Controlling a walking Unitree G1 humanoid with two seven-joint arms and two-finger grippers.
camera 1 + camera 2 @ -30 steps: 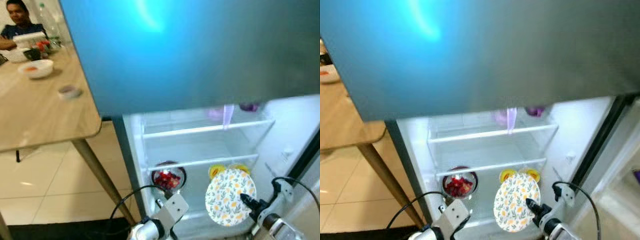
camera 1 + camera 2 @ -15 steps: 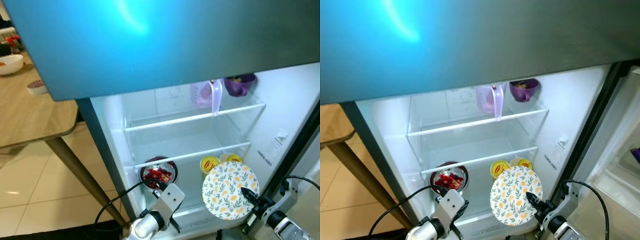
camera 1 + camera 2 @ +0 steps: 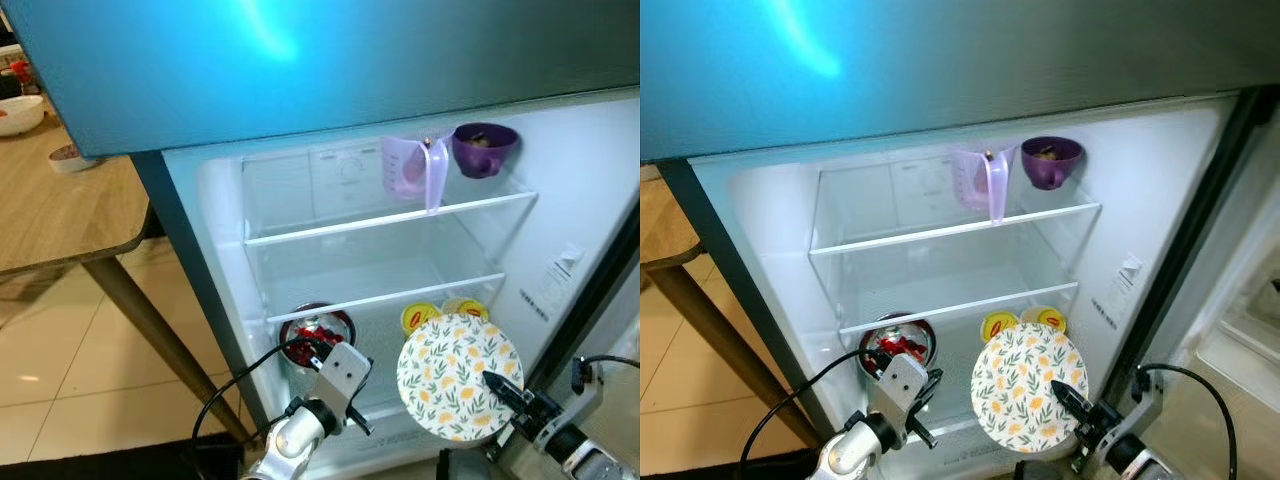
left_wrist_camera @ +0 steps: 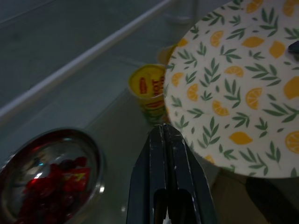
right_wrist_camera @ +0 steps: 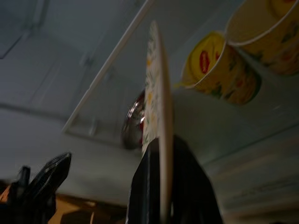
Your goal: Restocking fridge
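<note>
Right hand (image 3: 497, 384) grips plate (image 3: 459, 376) by its rim, near lower fridge shelf (image 3: 385, 297) | left hand (image 3: 352, 414) clenched, empty | I would level plate, clear yellow cups (image 3: 421, 318), bowl (image 3: 317, 331).

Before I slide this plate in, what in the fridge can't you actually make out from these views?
- Yellow cups: the lemon-print plate, held by the right end effector, covers most of them in the eye views.
- Purple bowl contents: too small to identify.
- Steel bowl: the left end effector and its camera block the front rim.
- Label on the fridge wall: text too small.
</note>
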